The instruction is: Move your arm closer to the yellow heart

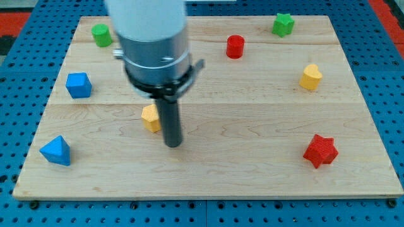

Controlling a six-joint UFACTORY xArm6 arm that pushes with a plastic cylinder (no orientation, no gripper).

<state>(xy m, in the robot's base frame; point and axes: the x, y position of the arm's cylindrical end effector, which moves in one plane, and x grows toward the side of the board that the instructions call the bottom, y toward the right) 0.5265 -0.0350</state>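
The yellow heart (310, 77) sits near the table's (252, 170) right edge, with the red star (320, 151) below it and the green star (283, 24) above and to its left. My tip (173, 145) stands well apart, far to the heart's left and lower, just beside another yellow block (150, 118) (shape half hidden). No claw here, only a bare rod holding nothing. The approach looks barely begun; next calls for a long slide rightward and slightly up.

White sleeve, grey metal collar — straight dark rod below.
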